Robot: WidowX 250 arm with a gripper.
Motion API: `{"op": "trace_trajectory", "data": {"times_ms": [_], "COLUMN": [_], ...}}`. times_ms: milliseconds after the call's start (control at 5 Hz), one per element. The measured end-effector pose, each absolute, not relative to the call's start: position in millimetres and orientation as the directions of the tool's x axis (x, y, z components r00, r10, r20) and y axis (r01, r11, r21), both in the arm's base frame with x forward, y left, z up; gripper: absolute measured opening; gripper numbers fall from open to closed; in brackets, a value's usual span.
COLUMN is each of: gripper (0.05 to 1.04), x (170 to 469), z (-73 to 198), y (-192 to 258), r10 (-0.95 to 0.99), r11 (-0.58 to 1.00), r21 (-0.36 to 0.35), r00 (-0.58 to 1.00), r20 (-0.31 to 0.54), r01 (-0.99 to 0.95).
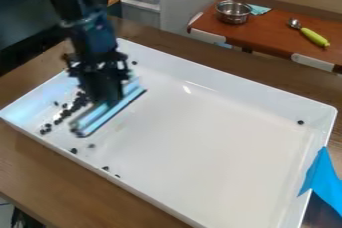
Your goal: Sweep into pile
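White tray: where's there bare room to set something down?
The widest bare patch of the tray floor lies between the silver sweeper and the lone dark pellet by the right wall. It's crowded at the left end: clustered pellets, sweeper and claw, with stray pellets toward the near wall.

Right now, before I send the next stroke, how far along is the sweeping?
Partly done, I'd judge. Many dark pieces lie in a loose cluster at the tray's left end. In hand: the gripper holds the silver sweeper beside that cluster. Left to gather: scattered bits along the near wall, one near the far wall, and a lone one at the right end.
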State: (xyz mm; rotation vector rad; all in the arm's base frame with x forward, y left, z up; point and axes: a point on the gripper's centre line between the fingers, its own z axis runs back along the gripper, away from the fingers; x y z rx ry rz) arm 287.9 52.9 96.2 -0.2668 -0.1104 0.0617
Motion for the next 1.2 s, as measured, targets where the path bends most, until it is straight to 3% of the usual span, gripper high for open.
{"op": "trace_trajectory", "data": {"times_ms": [200, 600, 800, 1000, 1200], "gripper": [0.338, 0.338, 0.338, 0.338, 0.338], "x": [294.5, 299.8, 303.0, 307.0, 307.3], "z": [114.1, 83.8, 64.8, 57.6, 57.3], "y": [4.6, -82.8, -100.2, -107.4, -104.6], "r10": [0.086, 0.085, 0.111, 0.114, 0.111], "r11": [0.946, 0.958, 0.964, 0.975, 0.977], "r21": [-0.321, -0.283, -0.257, -0.205, -0.198], "r00": [0.989, 0.987, 0.985, 0.982, 0.982], "r20": [0.123, 0.137, 0.131, 0.151, 0.151], "r01": [-0.042, -0.043, -0.074, -0.082, -0.080]}}
